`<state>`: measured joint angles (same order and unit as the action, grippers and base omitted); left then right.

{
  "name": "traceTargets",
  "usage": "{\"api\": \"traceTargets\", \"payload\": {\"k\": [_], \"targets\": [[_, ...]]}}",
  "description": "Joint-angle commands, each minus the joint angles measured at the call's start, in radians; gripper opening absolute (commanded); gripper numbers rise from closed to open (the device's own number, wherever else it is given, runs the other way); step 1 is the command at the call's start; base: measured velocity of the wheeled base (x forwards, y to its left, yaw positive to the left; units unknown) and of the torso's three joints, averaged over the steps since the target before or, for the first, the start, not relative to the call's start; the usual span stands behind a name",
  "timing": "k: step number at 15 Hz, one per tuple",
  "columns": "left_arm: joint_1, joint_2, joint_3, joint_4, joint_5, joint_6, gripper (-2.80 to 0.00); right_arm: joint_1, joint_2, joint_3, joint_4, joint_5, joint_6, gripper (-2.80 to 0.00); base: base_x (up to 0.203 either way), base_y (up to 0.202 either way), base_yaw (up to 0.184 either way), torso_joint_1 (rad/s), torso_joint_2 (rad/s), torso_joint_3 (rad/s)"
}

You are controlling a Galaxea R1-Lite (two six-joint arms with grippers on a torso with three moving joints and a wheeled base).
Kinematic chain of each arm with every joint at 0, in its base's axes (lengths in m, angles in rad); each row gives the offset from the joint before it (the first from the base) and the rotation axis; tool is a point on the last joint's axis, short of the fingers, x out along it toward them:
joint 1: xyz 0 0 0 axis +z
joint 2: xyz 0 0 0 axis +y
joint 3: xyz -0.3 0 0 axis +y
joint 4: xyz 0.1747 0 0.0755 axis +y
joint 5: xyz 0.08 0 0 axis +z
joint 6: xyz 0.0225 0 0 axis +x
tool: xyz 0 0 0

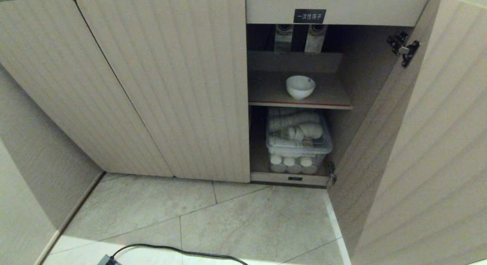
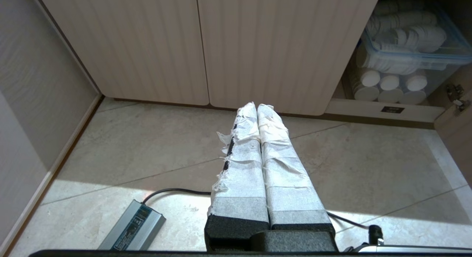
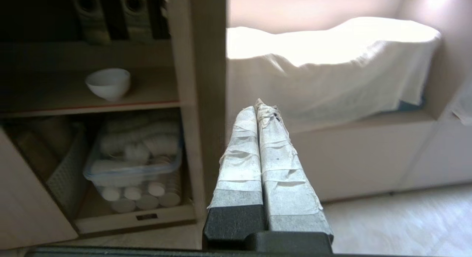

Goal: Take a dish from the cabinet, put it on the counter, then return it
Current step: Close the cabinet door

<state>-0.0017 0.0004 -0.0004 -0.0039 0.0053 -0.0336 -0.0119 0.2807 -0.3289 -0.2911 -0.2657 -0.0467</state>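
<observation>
A small white bowl, the dish (image 1: 300, 86), stands upright on the red-edged upper shelf (image 1: 266, 92) of the open cabinet (image 1: 167, 86); the right wrist view shows the dish (image 3: 108, 83) too, off to one side of the fingers. My right gripper (image 3: 261, 106) is shut with nothing between its taped fingers, outside the cabinet and level with the edge of the open door. My left gripper (image 2: 257, 106) is shut and empty, low over the floor before the closed doors. Neither arm shows in the head view. The counter is out of view.
A clear lidded box of white cups (image 1: 298, 141) fills the lower compartment under the shelf. The open door (image 1: 414, 143) swings out on the right. A grey power brick (image 2: 133, 230) and black cable (image 1: 179, 250) lie on the tiled floor. A white-draped bench (image 3: 332, 65) stands beyond the door.
</observation>
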Motion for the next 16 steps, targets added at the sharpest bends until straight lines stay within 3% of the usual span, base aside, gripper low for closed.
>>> {"api": "traceTargets", "payload": {"k": [1, 4, 10, 16], "targets": [[0.0, 0.0, 0.0, -0.001, 0.001, 0.0, -2.8, -0.001, 0.008, 0.002, -0.033, 0.047, 0.015, -2.8, 0.0, 0.0, 0.0, 0.0, 0.0, 0.0], [0.0, 0.0, -0.001, -0.001, 0.001, 0.0, -2.8, 0.0, 0.006, 0.01, -0.065, 0.1, 0.027, -2.8, 0.0, 0.0, 0.0, 0.0, 0.0, 0.0], [0.0, 0.0, 0.0, -0.001, 0.001, 0.0, -2.8, -0.027, 0.012, 0.01, -0.065, 0.122, 0.046, -2.8, 0.0, 0.0, 0.0, 0.0, 0.0, 0.0], [0.0, 0.0, 0.0, -0.001, 0.001, 0.0, -2.8, -0.033, 0.005, 0.027, -0.055, 0.209, 0.11, -2.8, 0.0, 0.0, 0.0, 0.0, 0.0, 0.0]]}}
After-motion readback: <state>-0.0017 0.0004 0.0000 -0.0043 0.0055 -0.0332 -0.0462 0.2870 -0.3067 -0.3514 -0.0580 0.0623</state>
